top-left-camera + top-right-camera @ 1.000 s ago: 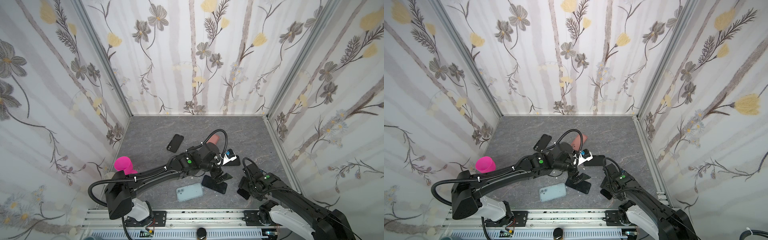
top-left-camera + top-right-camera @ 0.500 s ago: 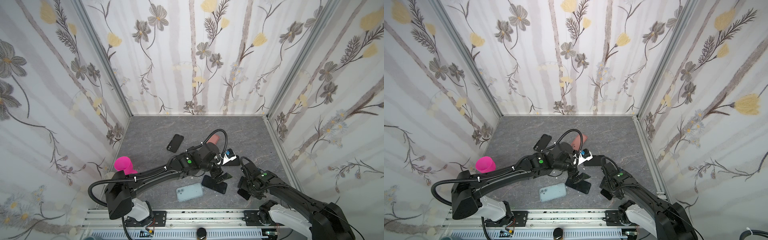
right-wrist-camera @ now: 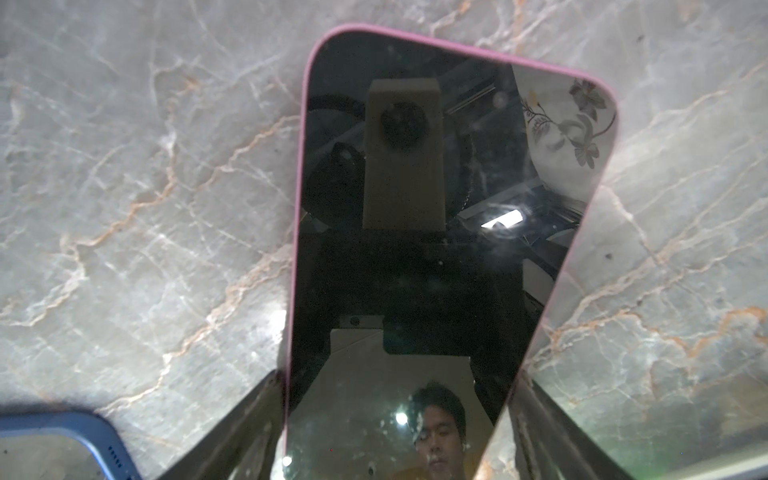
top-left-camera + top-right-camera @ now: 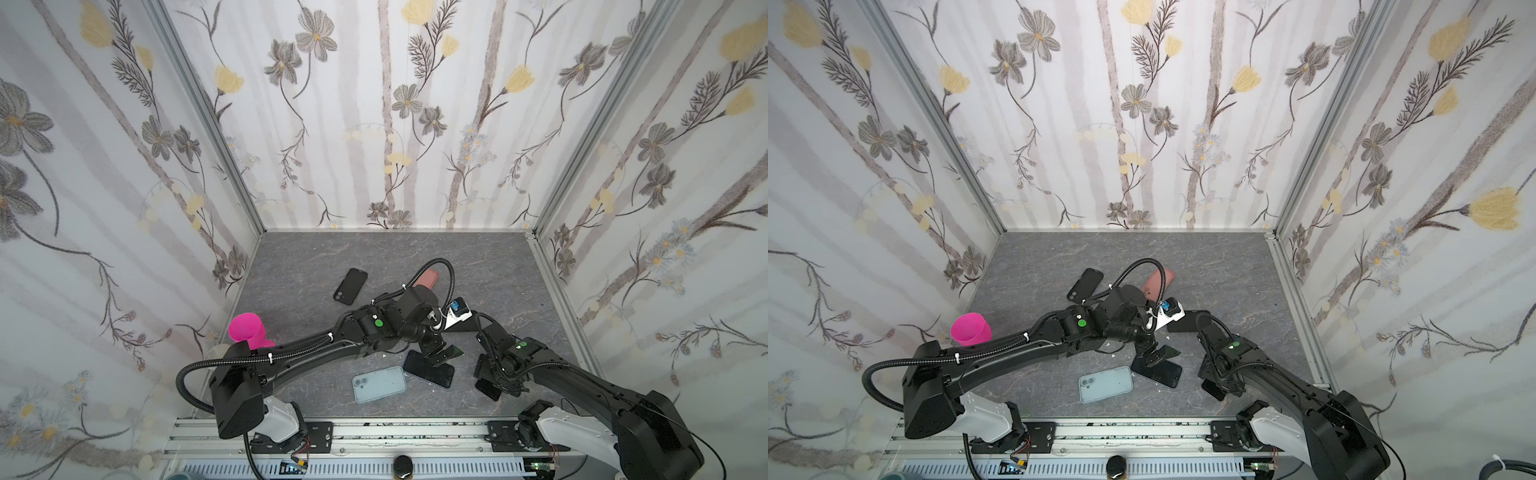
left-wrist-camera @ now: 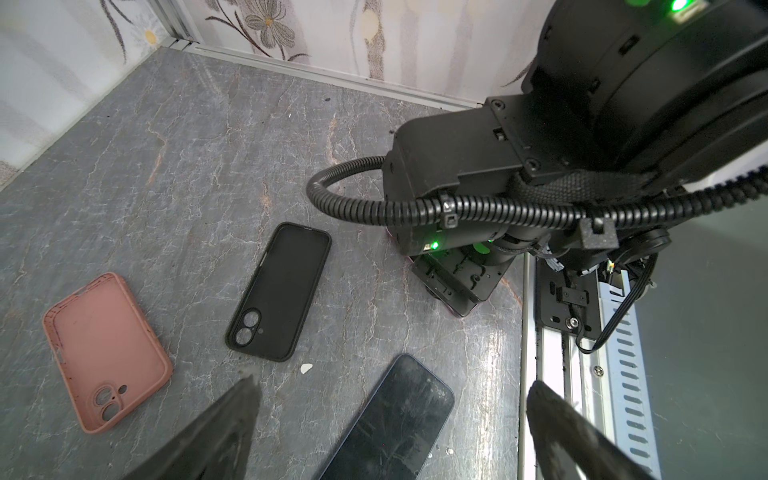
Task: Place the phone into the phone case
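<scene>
Phone (image 3: 415,270) flat between right fingers (image 3: 249,436), close at both edges, grip unclear; left fingers (image 5: 216,432) wide.

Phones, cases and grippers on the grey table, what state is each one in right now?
black phone case: empty, lying flat
salmon-pink phone case: empty, open side up
light blue phone case: lying flat, untouched
dark phone: flat, screen up, ungripped
pink-edged phone: flat, screen up
left gripper: open over dark phone
right gripper: astride pink-edged phone, grip unclear
</scene>
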Available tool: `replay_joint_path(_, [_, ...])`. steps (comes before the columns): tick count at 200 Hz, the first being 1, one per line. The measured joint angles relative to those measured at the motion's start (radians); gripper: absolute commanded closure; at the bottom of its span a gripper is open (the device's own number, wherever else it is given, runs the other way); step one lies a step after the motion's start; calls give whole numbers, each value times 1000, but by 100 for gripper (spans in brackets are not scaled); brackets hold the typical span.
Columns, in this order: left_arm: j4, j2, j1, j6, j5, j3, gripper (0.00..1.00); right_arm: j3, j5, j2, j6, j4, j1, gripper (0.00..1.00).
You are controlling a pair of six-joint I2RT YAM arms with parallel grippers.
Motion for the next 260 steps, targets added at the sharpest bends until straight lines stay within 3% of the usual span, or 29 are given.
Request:
replay_joint_path(34, [-5, 0, -1, 0, -1, 0, 0, 12, -2, 34, 0, 11, 24, 18])
replay_joint_path(109, [-6, 0, -1, 1, -27, 0, 0, 22, 3, 71, -3, 34, 53, 36])
replay_joint_path(260, [21, -5, 9, -23, -219, 0, 0, 17, -7, 14, -46, 91, 56, 53])
